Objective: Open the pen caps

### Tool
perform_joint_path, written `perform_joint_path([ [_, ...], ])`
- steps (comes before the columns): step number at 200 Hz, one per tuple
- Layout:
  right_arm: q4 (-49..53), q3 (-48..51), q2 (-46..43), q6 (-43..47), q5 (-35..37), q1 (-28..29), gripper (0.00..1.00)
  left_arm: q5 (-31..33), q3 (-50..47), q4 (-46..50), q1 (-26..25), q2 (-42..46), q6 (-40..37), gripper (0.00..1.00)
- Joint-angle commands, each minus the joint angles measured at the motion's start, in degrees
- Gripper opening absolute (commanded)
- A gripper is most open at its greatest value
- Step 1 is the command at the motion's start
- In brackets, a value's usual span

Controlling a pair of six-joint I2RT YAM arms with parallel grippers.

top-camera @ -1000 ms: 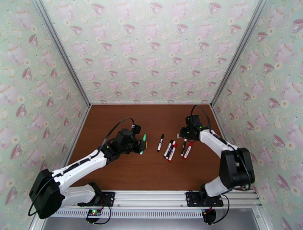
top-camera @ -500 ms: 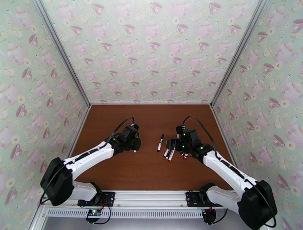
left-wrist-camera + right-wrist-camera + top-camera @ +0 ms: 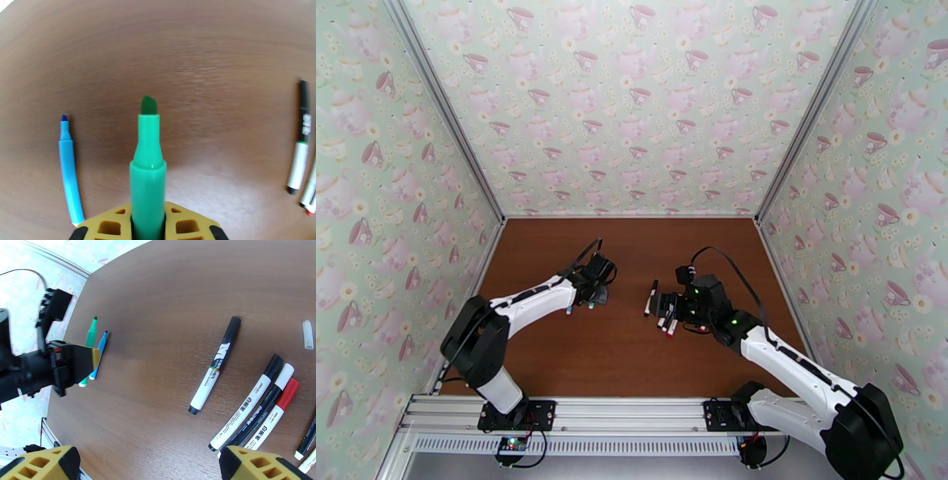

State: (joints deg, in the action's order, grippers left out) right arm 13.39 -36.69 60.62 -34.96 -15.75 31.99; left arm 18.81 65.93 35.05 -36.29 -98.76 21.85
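Brown wood-grain table (image 3: pixel 632 355), walled in by teacup-patterned paper. From above, the left gripper (image 3: pixel 594 297) sits low over the table's left-centre. The right gripper (image 3: pixel 665 305) hangs over a cluster of pens (image 3: pixel 669 322) near the middle. A lone pen (image 3: pixel 650 298) lies just left of that cluster, apart from it.

Left wrist camera: the left gripper's yellow pads (image 3: pixel 106 227) are pressed onto the barrel of a green pen (image 3: pixel 148 165), which points away with its chisel tip bare and no cap on it. A blue pen (image 3: pixel 69 169), also uncapped, lies flat on the wood to its left, near but not touching.

Right wrist camera: the right gripper's fingers (image 3: pixel 39 465) are spread wide with nothing between them, looking down on the pens. The pen caps to be opened are here: a black cap (image 3: pixel 233 325) on the lone pen, and in the cluster a second black cap (image 3: pixel 275 362) and a red cap (image 3: pixel 289 389). (A pale loose cap (image 3: pixel 307 334) lies by itself on the wood, apart from the pens.)

The step in hand appears to be laying the green pen down beside the blue one. The lone pen looks the cleanest pick, since the clustered ones lie touching and wide fingers could catch two at once. The right gripper would do best to come down square across its white barrel, leaving the cap end free for the other hand — and the left should first lay the green pen beside the blue one, not across it.
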Motion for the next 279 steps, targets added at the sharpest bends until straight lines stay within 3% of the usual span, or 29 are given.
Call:
perform_joint_path([
  [1,-0.56,1.20,-0.51,-1.40,0.34,0.49,1.00,5.50,2.51,4.37,0.32,-2.40,0.59,0.18],
  [39,-0.47,1.71,0.00,-1.56,2.17,0.46,1.00,7.86,3.42,6.26,0.66,-4.87,1.46,0.21],
  [194,-1.06,1.18,1.70,-2.57,1.52,0.52,0.99,6.44,3.13,5.73,3.73,-10.29,0.59,0.26],
  [279,-1.17,0.92,2.60,-2.66,1.39,0.53,0.98,7.89,3.34,7.86,3.97,-7.96,1.88,0.33],
])
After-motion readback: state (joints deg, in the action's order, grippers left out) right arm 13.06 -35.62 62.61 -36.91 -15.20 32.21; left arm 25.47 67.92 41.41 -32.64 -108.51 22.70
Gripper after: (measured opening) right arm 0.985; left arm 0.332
